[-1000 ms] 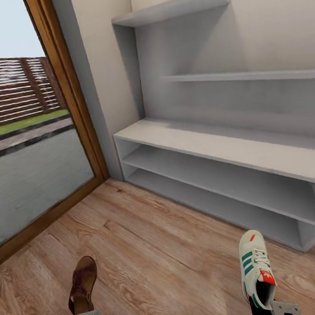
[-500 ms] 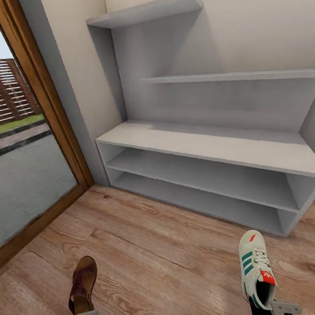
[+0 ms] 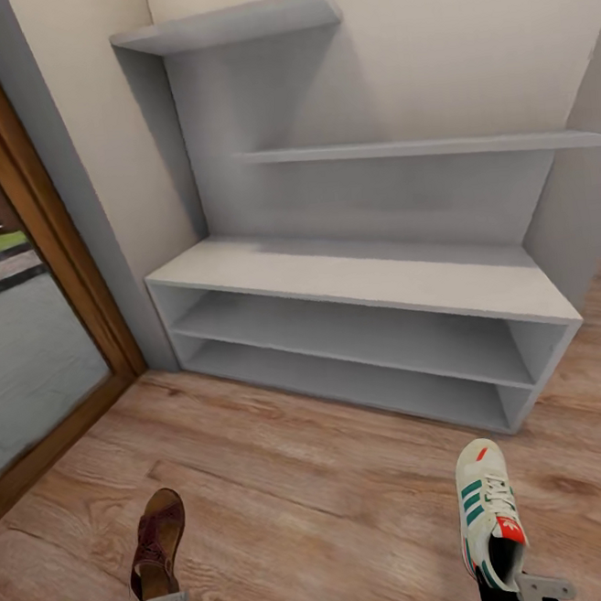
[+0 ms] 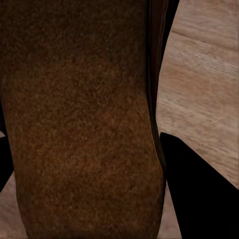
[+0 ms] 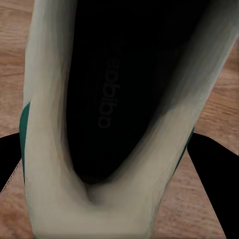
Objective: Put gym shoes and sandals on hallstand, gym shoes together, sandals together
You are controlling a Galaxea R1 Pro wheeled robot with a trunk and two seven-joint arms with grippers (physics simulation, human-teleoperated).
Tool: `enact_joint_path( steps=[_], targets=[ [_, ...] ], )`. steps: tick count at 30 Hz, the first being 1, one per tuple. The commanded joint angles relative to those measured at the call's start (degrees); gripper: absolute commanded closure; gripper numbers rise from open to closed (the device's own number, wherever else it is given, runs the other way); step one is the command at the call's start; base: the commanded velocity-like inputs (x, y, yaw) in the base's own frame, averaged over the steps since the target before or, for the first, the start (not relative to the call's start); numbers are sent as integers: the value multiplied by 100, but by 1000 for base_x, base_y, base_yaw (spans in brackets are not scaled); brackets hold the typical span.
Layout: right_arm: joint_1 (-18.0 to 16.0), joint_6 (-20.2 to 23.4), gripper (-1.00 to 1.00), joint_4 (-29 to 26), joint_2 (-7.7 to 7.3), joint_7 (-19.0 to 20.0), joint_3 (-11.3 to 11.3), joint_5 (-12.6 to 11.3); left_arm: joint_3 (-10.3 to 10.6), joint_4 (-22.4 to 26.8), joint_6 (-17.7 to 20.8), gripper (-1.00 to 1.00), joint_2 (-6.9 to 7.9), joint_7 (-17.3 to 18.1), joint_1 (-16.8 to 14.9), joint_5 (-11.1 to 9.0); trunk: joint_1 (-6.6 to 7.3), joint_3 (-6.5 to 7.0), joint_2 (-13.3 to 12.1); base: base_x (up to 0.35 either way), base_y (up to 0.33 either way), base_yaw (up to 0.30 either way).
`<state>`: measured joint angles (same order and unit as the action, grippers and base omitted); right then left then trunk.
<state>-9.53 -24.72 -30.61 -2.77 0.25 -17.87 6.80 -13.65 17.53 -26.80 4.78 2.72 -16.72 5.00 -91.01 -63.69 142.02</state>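
Note:
My left gripper [image 3: 156, 597] is shut on a dark reddish-brown sandal [image 3: 158, 539], held above the corridor floor [image 3: 310, 493] at the lower left of the head view. The left wrist view looks straight onto the sandal's tan-brown footbed [image 4: 79, 119]. A white gym shoe [image 3: 487, 510] with green stripes and a red-orange tongue patch sits in my right gripper [image 3: 512, 583], which is shut on its heel. Its dark inside [image 5: 124, 84] shows in the right wrist view. The pale grey hallstand [image 3: 354, 281] stands ahead against the wall, its bench top and both low shelves bare.
Two staggered grey wall shelves [image 3: 396, 150] hang above the bench. A wood-framed glass door [image 3: 31, 271] is at the left, with a paved yard beyond it. A grey wall panel [image 3: 584, 190] rises at the right of the hallstand.
The whole view has swung to the right, so the hallstand now sits more centred and the door has slid toward the left edge. Both held shoes stay where they were in the picture.

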Motion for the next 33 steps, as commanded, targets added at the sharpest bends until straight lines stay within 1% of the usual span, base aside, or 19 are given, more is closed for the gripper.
enact_joint_path(
  steps=[1,22,27,33],
  targets=[
    [-5,-18,100,3,4,10,-33,58,-50,-4,-18,100,-3,27,-3,59,0,-4,2,117,280,-262],
    [-5,-22,100,-6,1,10,-33,50,-50,-4,-18,100,-3,30,-1,47,0,-4,2,119,291,-256],
    [-5,-27,100,-10,4,10,-33,49,-50,-4,-18,100,-3,31,-4,53,0,-4,2,113,293,-71],
    [-5,-27,100,-19,-4,14,-33,57,-50,-4,-18,100,-3,29,-5,54,0,-4,2,21,290,-5]
  ],
)
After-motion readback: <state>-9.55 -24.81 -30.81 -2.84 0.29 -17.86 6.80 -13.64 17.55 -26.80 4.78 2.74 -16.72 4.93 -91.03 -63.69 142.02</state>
